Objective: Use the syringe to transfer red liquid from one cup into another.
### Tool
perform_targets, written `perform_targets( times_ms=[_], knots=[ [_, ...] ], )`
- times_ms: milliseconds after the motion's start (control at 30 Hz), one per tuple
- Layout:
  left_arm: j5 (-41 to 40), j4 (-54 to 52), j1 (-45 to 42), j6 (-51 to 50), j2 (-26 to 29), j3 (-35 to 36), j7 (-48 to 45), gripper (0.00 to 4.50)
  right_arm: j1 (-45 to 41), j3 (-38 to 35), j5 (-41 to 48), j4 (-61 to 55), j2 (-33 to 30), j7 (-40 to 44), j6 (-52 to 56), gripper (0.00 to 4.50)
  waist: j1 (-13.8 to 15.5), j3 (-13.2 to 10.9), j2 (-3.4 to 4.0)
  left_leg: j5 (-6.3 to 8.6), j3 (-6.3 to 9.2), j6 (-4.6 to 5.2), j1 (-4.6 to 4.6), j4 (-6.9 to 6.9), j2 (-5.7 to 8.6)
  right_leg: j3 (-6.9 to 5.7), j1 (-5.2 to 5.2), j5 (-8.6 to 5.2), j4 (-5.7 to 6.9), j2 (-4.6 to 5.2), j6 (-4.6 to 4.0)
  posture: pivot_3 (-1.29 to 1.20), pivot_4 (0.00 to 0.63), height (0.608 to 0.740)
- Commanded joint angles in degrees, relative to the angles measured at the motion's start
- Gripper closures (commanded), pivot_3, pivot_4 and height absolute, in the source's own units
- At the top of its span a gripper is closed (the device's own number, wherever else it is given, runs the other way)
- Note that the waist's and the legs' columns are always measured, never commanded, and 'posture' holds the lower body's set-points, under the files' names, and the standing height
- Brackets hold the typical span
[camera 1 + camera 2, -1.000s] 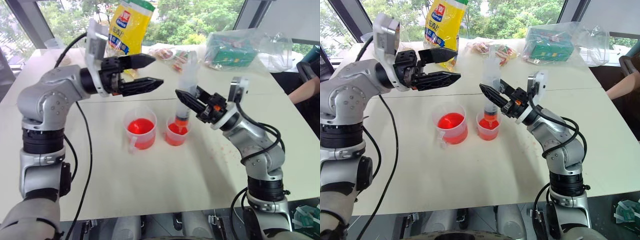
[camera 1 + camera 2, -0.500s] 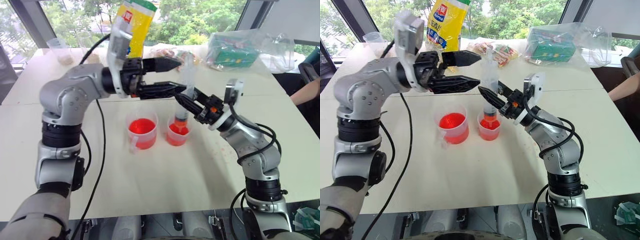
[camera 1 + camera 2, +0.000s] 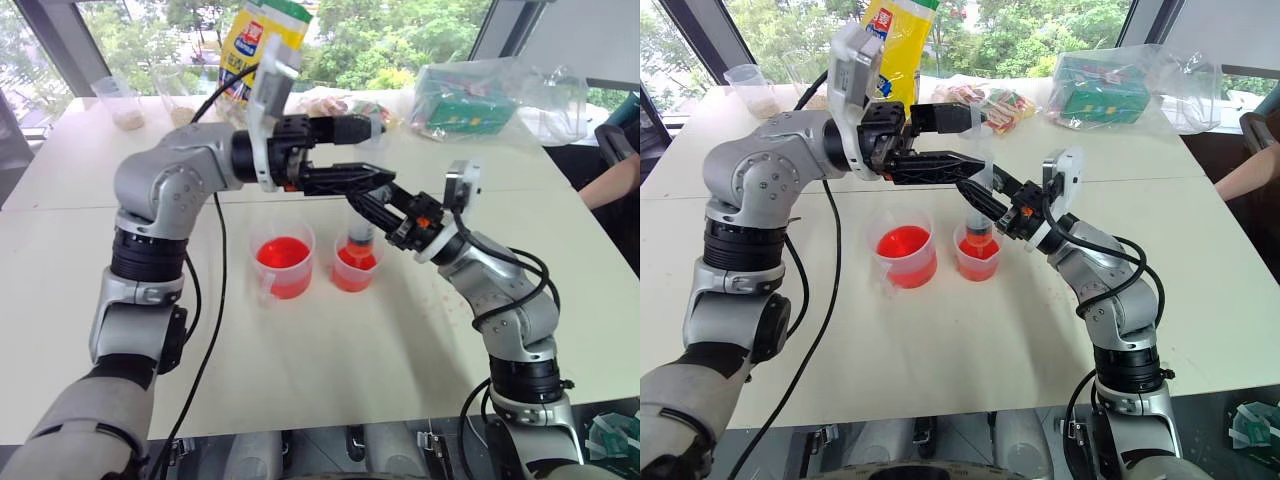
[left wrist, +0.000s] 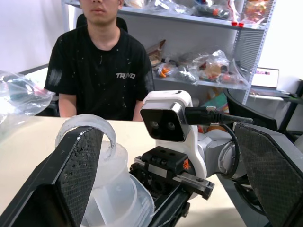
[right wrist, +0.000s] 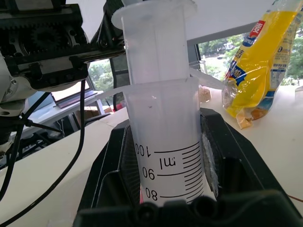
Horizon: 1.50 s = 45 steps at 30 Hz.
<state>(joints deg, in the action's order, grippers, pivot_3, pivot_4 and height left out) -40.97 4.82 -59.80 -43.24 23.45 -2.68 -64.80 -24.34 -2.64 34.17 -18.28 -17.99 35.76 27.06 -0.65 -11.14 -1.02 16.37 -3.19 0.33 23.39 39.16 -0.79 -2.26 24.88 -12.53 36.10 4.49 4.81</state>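
- Clearly, in the left eye view the syringe (image 3: 366, 205) is held upright by the right gripper (image 3: 378, 207), its jaws closed on the barrel and its orange tip dipped into the small cup (image 3: 355, 268), near the middle of the table (image 3: 330, 390). The handled cup (image 3: 283, 262) stands just beside it, and red liquid (image 3: 282, 252) is seen in both.
- In the right eye view the left gripper (image 3: 965, 143) is seen at the plunger top, jaws apart above and below it; no grip can be confirmed. A yellow bag (image 3: 888, 50) with a blue label stands at the far edge; its writing cannot be read.
- In the left wrist view the plunger's round cap (image 4: 86, 130) is seen beside one textured finger (image 4: 78, 161), the other well apart. A person (image 4: 102, 59) is seated behind, "TRIND" or similar printed on the shirt.
- In the right wrist view the scale reads "ml", "100", "90", "80".
- The syringe is judged light, stiff and smooth, so likely slippery when wet; the barrel is best clamped mid-length, the plunger taken by its cap. The cups are judged thin and easily tipped.
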Motion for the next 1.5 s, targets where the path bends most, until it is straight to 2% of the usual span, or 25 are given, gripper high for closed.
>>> perform_targets(
  times_ms=[33, 200, 233, 733, 1367, 1500],
  knots=[
    [0.7, -0.2, -1.6, 0.7, -0.7, -0.9, -1.1, 1.83, -0.4, -0.4, 0.4, -2.5, 0.1, 0.0, -1.7, 3.15, 0.0, 0.0, 0.0, 0.0, 0.0, 0.0, 0.0, 0.0, 0.0, 0.0, 0.0, 0.0, 0.0, 0.0, 0.0, 0.0, 0.15, 0.74],
    [1.7, 0.4, -1.6, 1.0, -1.6, -1.1, -1.7, 4.32, -0.4, -0.3, 0.3, -3.0, 0.0, 0.0, -1.6, 3.15, 0.0, 0.0, 0.0, 0.0, 0.0, 0.0, 0.0, 0.0, 0.0, 0.0, 0.0, 0.0, 0.0, 0.0, 0.0, 0.0, 0.15, 0.74],
    [1.9, 0.5, -1.6, 1.0, -1.8, -1.3, -1.8, 4.44, -0.4, -0.3, 0.3, -3.3, -0.1, 0.0, -1.5, 3.15, 0.0, 0.0, 0.0, 0.0, 0.01, 0.0, 0.0, 0.0, 0.0, 0.0, 0.0, 0.0, 0.0, 0.0, 0.0, 0.0, 0.15, 0.74],
    [6.0, 1.9, 1.1, 3.3, -4.2, -4.1, -3.7, 4.44, -2.9, -3.4, 2.9, -6.6, -1.9, -2.5, 1.0, 3.15, 0.0, 0.0, 0.0, 0.0, 0.01, 0.0, 0.0, 0.0, 0.0, 0.0, 0.0, 0.0, 0.0, 0.0, 0.0, 0.0, 0.15, 0.74],
    [6.2, 0.6, 2.0, 1.2, -4.3, -4.1, -3.2, 4.44, -5.1, -4.1, 3.8, -5.9, -2.2, -3.0, 1.6, 3.15, 0.0, 0.0, 0.0, 0.0, 0.01, 0.0, 0.0, 0.0, 0.0, 0.0, 0.0, 0.0, 0.0, 0.0, 0.0, 0.0, 0.15, 0.74],
    [6.1, 2.5, -0.3, 0.7, -3.8, -2.0, -2.2, 3.21, -2.6, -3.0, 3.6, -5.8, -1.5, -2.5, 1.5, 3.15, 0.1, 0.0, 0.0, 0.0, 0.01, 0.0, 0.01, 0.0, 0.0, 0.0, 0.0, 0.0, 0.0, 0.0, 0.0, 0.0, 0.15, 0.74]
  ],
)
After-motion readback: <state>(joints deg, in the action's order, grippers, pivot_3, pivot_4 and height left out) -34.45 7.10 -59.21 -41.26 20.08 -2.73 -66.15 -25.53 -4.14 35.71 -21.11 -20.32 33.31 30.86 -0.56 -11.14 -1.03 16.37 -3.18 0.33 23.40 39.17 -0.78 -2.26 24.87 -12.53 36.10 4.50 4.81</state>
